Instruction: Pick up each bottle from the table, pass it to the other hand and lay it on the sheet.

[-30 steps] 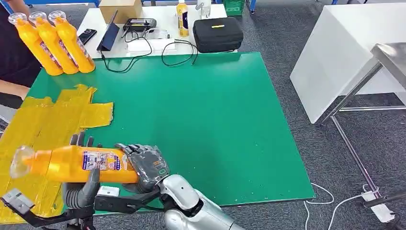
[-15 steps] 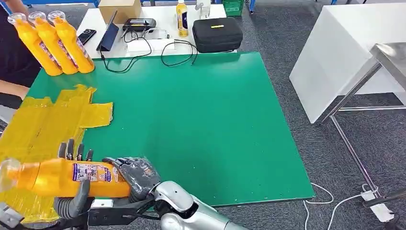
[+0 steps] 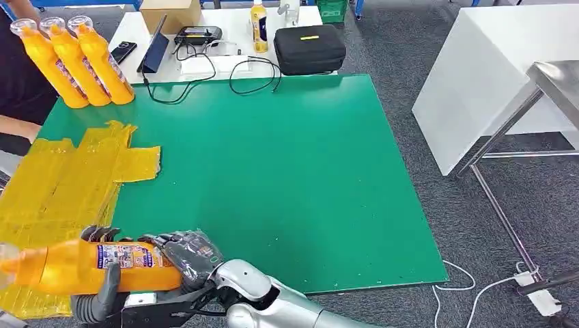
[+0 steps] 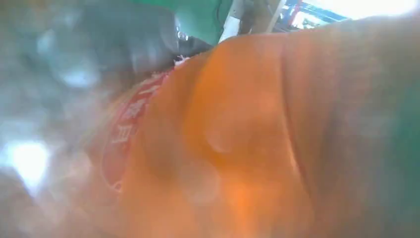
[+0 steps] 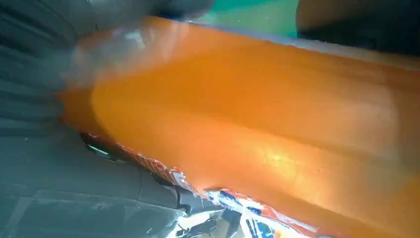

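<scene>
Handover mid-step: bottle point(image 3: 89, 265) horiz. over yellow sheet point(image 3: 54, 184). Right hand point(image 3: 188, 251) clamps base, left hand point(image 3: 102, 294) wraps body. Advice: confirm left grip before right lets go.

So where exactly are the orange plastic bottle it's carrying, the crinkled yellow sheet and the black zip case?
orange plastic bottle point(image 3: 75, 266), head view, body left of label.
crinkled yellow sheet point(image 3: 61, 178), head view, left side.
black zip case point(image 3: 309, 48), head view, top middle.
</scene>
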Controlling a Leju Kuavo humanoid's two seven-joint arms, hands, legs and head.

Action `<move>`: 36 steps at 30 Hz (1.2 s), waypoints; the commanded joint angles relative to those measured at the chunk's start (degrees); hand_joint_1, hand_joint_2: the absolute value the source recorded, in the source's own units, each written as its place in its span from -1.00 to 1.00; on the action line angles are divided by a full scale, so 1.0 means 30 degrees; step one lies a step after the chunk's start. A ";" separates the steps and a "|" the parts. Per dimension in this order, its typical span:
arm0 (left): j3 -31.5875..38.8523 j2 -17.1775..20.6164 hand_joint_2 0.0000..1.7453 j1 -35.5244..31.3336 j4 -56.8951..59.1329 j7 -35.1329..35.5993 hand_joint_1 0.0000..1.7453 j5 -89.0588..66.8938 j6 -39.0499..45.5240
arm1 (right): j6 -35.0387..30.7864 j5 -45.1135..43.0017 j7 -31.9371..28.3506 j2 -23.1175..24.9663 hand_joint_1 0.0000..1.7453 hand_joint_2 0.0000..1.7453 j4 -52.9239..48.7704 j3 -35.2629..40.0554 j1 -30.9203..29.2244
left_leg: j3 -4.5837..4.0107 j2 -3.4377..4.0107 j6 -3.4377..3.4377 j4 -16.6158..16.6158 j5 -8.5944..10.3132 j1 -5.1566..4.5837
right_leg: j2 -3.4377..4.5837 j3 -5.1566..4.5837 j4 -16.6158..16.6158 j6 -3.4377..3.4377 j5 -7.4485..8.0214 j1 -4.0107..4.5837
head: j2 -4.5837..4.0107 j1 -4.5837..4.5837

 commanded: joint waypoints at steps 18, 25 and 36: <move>-0.0871 0.2218 1.00 -0.3609 -0.1308 -0.1861 1.00 -0.7916 0.3744 | -0.0212 0.5604 -0.0839 -0.2426 -1.00 -1.00 -0.8714 -0.8689 0.3666 | -0.0003 -0.0083 -0.0019 -0.0018 0.0011 0.0007 | -0.0079 0.0039 -0.0016 -0.0009 -0.0010 0.0002 | 0.0007 0.0000; -0.0563 0.3653 1.00 -0.4848 -0.0890 -0.1640 1.00 -1.0876 0.5987 | -0.0038 0.4673 -0.1567 -0.3569 -1.00 -1.00 -1.1684 -1.0222 0.4312 | -0.0030 -0.0148 -0.0017 -0.0001 0.0026 0.0012 | -0.0142 0.0026 -0.0014 -0.0008 -0.0010 0.0010 | 0.0007 0.0000; -0.0826 0.5043 1.00 -0.6264 0.0592 -0.1219 1.00 -1.8017 1.1309 | 0.0606 0.3771 -0.1988 -0.4138 -1.00 -1.00 -1.2433 -1.1197 0.4411 | 0.0052 -0.0073 -0.0025 -0.0037 0.0008 0.0023 | -0.0084 0.0093 -0.0040 -0.0010 -0.0007 0.0019 | 0.0007 0.0000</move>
